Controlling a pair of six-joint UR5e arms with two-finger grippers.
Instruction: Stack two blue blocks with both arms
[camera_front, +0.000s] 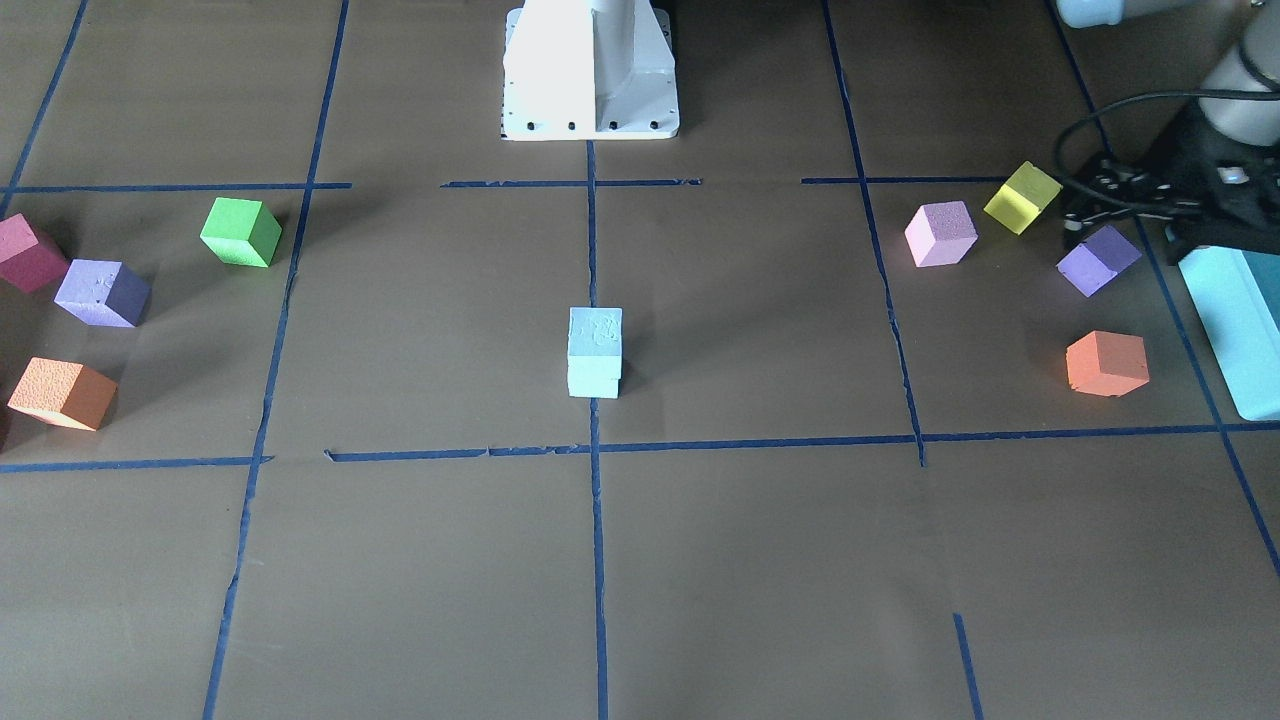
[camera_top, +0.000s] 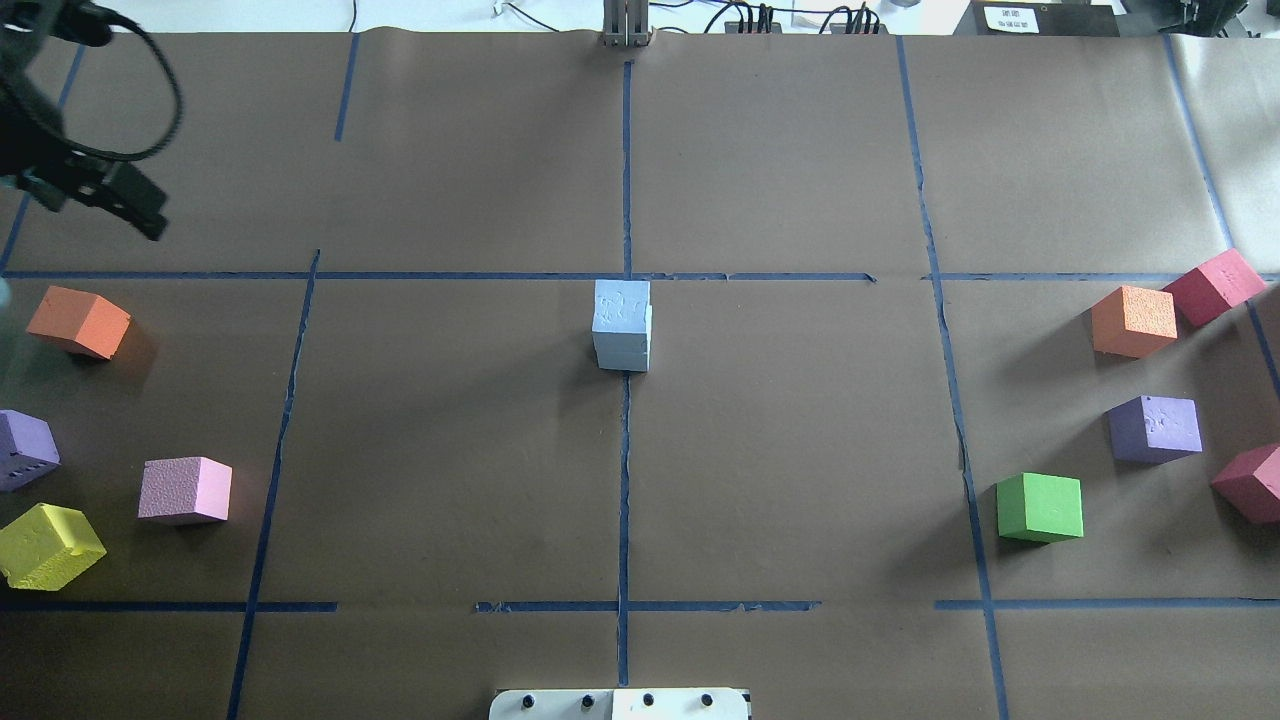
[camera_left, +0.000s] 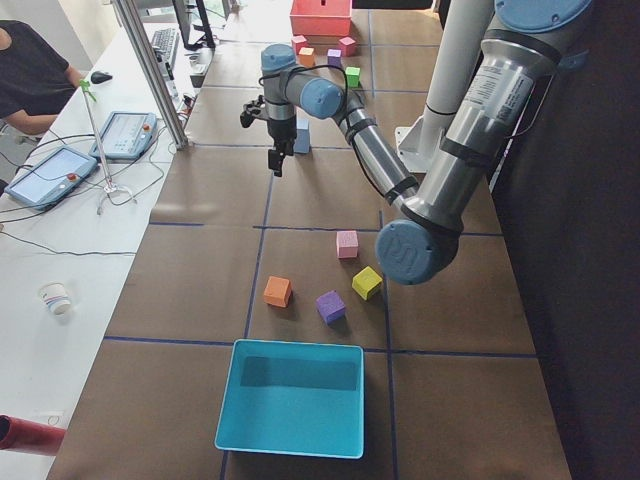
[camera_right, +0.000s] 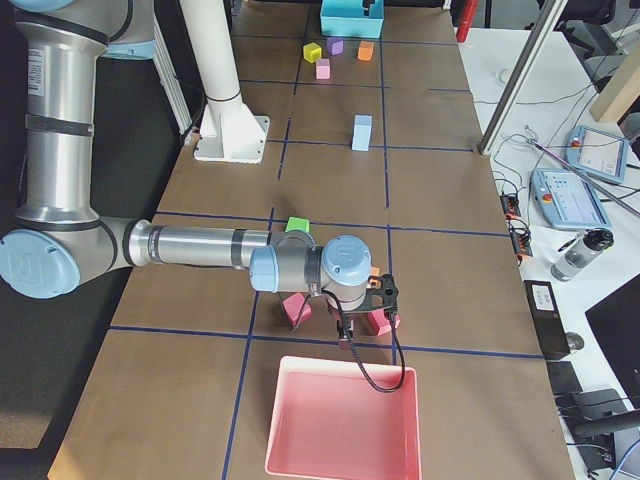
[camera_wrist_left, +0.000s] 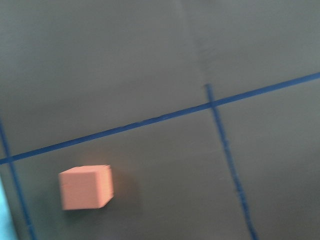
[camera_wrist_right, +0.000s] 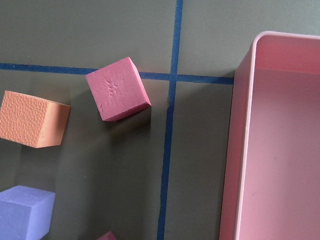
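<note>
Blue blocks (camera_top: 621, 325) stood one on the other in the middle of the desk (camera_top: 800, 450), straight ahead of me. The stack's long axis was upright and its edges almost flush: pale foam cubes with pitted faces. My left pincer (camera_top: 140, 210) hung beyond them, far to my left, holding nothing; it was wide open. My right pincer (camera_right: 343, 330) was well apart at the right end, its opening unclear.
</note>
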